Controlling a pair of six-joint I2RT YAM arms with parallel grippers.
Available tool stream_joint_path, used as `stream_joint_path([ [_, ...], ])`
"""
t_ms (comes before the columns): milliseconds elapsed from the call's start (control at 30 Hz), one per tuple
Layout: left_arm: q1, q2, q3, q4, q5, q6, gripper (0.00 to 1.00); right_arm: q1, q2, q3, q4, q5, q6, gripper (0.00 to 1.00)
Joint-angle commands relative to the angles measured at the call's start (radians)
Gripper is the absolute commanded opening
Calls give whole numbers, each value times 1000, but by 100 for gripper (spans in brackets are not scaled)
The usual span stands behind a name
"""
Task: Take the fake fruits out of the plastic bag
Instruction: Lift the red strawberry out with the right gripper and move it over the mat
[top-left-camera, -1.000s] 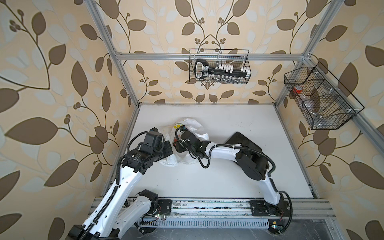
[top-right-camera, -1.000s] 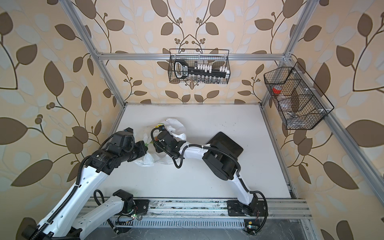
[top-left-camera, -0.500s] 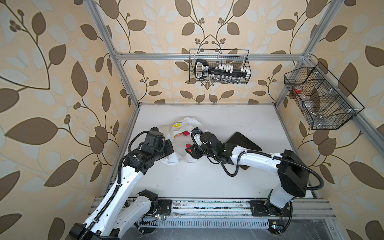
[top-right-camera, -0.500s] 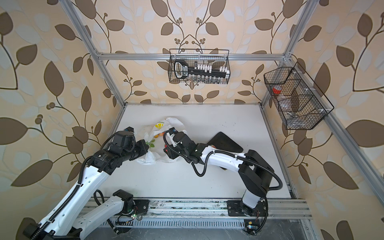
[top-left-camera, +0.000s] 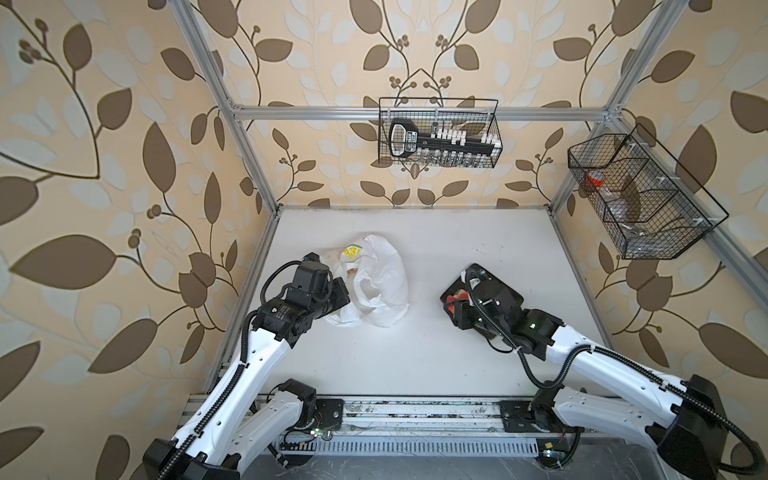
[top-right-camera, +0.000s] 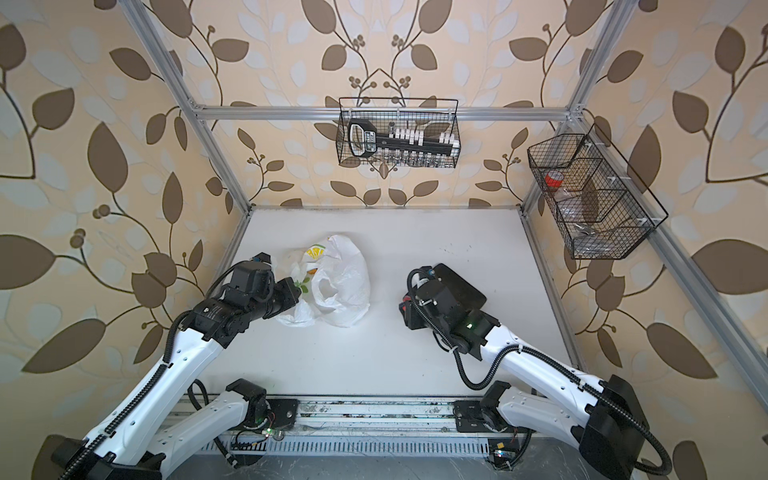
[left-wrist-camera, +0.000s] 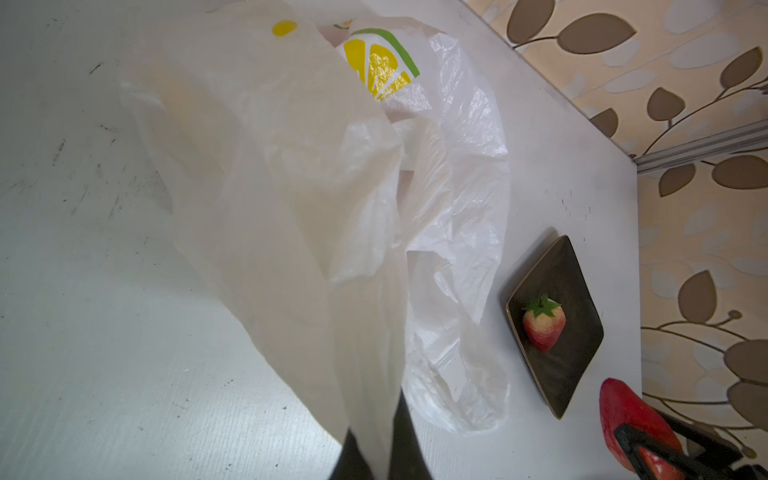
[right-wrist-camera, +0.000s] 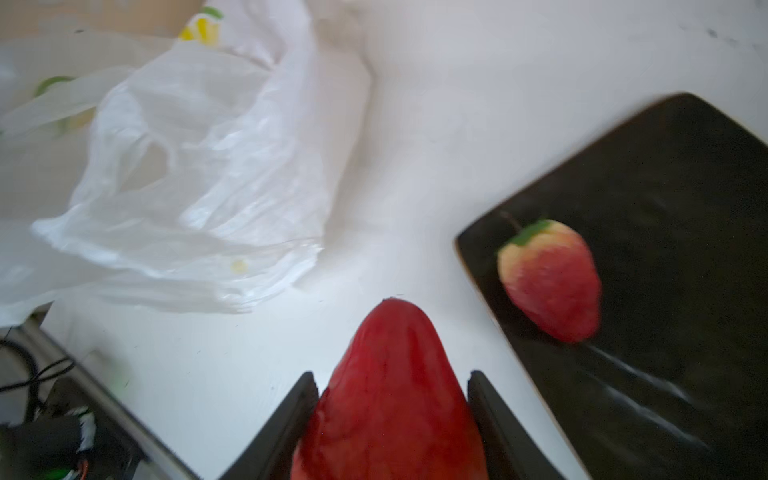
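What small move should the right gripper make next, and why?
Probably move the right gripper, shut on the red fruit, over the dark plate, then lower it. The fruit is outside the plastic bag but appears beside the plate, not over it; one strawberry lies there.

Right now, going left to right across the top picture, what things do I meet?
Left arm → plastic bag → red fake fruit in the right gripper → wire basket on the side wall.
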Motion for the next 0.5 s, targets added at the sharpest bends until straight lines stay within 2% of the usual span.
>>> stream_joint_path([
  [0, -5, -1, -5, 31, 8, -8, 0, -146, 23, 11, -40, -27, 39, 38],
  [133, -5, -3, -2, 33, 28, 1, 0, -320, 163, 48, 46, -82, -28, 39],
  [233, -5, -2, 1, 34, 54, 10, 0, -396, 297, 98, 101, -124, -58, 40],
  [467, -5, -13, 7, 15, 72, 22, 0, -439, 544, 204, 158, -163, -119, 45],
])
